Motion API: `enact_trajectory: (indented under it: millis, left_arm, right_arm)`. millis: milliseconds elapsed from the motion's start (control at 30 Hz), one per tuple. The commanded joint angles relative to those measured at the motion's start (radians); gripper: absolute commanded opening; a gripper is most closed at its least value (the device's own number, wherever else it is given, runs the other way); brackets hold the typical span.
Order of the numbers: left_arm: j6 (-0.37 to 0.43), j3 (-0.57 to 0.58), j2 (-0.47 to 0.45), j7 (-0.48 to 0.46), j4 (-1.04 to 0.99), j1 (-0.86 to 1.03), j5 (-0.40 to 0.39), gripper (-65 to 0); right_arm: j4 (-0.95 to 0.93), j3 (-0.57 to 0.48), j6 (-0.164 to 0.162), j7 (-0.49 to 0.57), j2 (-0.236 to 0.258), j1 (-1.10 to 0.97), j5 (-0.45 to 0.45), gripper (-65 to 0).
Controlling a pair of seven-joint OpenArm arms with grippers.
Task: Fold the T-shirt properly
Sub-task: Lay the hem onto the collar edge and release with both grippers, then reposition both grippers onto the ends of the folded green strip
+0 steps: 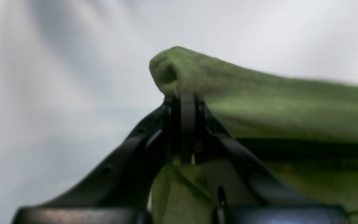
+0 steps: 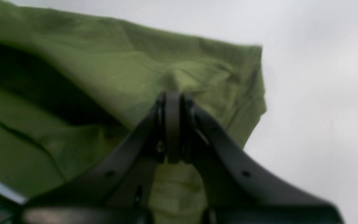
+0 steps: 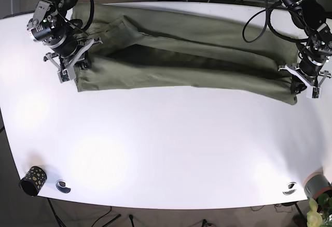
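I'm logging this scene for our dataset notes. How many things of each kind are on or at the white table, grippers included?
Green T-shirt: 1
Grippers: 2, the left gripper and the right gripper, each shut on the shirt
Small dark spotted cup: 1
Round fittings at the near table edge: 2
Grey pot at the near right corner: 1
Total: 7

Green T-shirt (image 3: pixel 181 61) across white table (image 3: pixel 166 149)
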Motion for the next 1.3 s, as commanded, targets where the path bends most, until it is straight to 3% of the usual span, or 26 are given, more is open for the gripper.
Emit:
enact_trajectory:
  millis: [0,533,1133,1200,1267]
  left_arm:
    - [0.002,-0.005,-0.016,-0.026,0.042,0.01,-0.017,-65.0]
    - [0.002,-0.005,-0.016,-0.026,0.064,0.182,-0.015,-65.0]
    - [0.002,-0.051,-0.056,-0.026,0.064,0.215,-0.015,-65.0]
    - [0.002,-0.051,-0.056,-0.026,0.061,0.215,-0.015,-63.7]
    - [0.002,-0.053,-0.056,-0.024,0.059,0.215,-0.014,-57.5]
  right_arm:
    - [0.021,0.033,0.001,0.017,0.012,-0.014,0.039,-65.0]
    - [0.021,0.08,-0.007,0.017,0.012,-0.22,0.267,-65.0]
    - [0.015,0.152,-0.007,0.017,0.014,-0.281,0.27,-64.7]
    - [0.015,0.152,-0.008,0.017,0.014,-0.291,0.27,-62.5]
    - [0.015,0.154,-0.008,0.017,0.014,-0.294,0.27,-54.4]
